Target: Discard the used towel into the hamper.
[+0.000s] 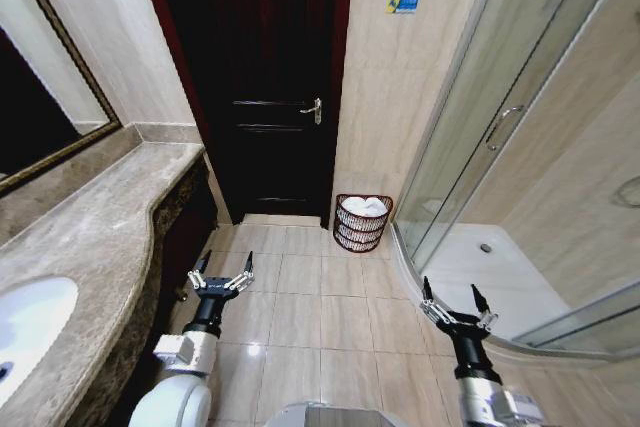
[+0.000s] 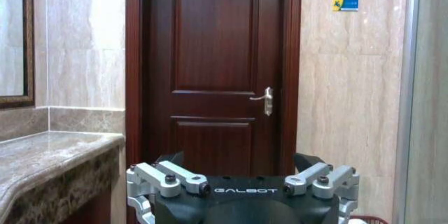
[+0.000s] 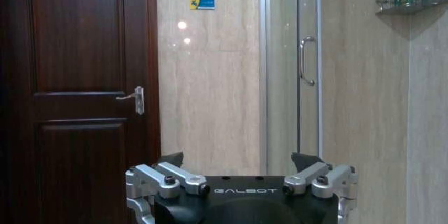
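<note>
Closest in, both arms hang low over the beige tiled floor [image 1: 310, 317]. The left gripper [image 1: 221, 272] is beside the vanity, its fingers spread wide and holding nothing; the right gripper [image 1: 455, 298] is near the shower's curved step, likewise spread wide and empty. On the robot's left runs a mottled stone counter [image 1: 100, 217] with a white basin [image 1: 25, 327] set into it and a framed mirror [image 1: 45, 107] above. Farther on, the hamper [image 1: 363, 221] stands on the floor against the far wall, between the dark wooden door [image 1: 260, 77] and the glass shower enclosure [image 1: 500, 127], with white towels [image 1: 365, 206] lying in it. A small blue sticker [image 1: 404, 2] is high on the tiled wall.
</note>
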